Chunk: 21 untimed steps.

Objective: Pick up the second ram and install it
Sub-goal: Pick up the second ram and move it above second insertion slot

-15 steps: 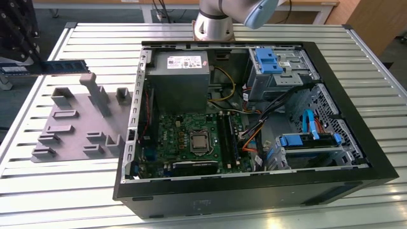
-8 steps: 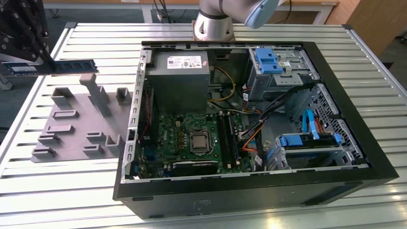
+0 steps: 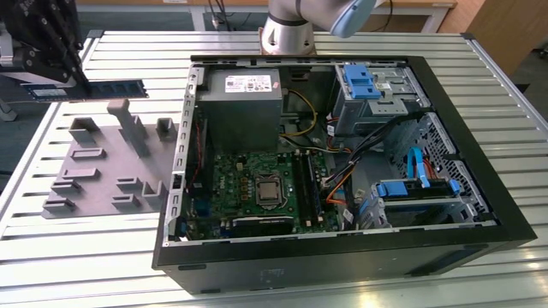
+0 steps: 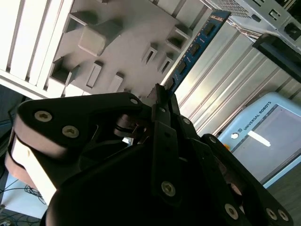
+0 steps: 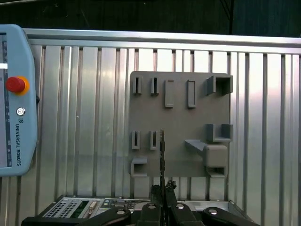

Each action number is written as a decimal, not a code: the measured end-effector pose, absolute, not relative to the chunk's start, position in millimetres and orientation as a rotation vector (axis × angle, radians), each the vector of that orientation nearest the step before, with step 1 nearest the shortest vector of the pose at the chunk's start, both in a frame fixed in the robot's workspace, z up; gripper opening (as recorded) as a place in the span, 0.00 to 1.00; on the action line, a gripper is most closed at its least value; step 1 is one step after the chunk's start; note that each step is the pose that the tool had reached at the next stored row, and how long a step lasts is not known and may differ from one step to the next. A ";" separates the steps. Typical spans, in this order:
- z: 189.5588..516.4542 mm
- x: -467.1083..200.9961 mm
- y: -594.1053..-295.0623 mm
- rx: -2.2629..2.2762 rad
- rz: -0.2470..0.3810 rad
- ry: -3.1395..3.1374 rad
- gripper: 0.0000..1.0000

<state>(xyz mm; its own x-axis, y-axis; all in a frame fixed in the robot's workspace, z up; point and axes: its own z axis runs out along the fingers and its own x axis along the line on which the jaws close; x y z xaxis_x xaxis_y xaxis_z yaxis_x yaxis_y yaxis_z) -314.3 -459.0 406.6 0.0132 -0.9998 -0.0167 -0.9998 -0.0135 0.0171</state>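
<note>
My gripper hangs above the table at the exterior view's far left, over the far end of the grey fixture plate. It is shut on the second ram, a slim dark board with black chips that is held level and clear of the plate. In the second wrist view the ram sticks out past the closed fingertips. It appears edge-on in the first wrist view, above the plate. The open computer case lies towards the exterior view's right, with long black memory slots on its motherboard.
Upright blocks and low sockets rise from the fixture plate. Inside the case are a power supply, loose cables and blue drive bays. A teach pendant lies on the slatted table left of the plate in the first wrist view. The arm's base stands behind the case.
</note>
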 end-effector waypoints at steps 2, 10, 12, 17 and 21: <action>406.6 -309.9 -459.0 2.236 -0.037 -2.206 0.14; 406.5 -297.2 -459.0 2.220 -0.037 -2.223 0.14; 406.6 -295.5 -459.0 2.210 -0.037 -2.232 0.14; 406.6 -285.8 -459.0 2.207 -0.037 -2.235 0.14; 406.5 -277.2 -459.0 2.206 -0.037 -2.236 0.14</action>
<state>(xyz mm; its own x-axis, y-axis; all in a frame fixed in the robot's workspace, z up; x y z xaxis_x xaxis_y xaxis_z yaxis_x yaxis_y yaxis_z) -277.2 -459.0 406.5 -0.0136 -0.9998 -0.0167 -0.9998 0.0133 0.0170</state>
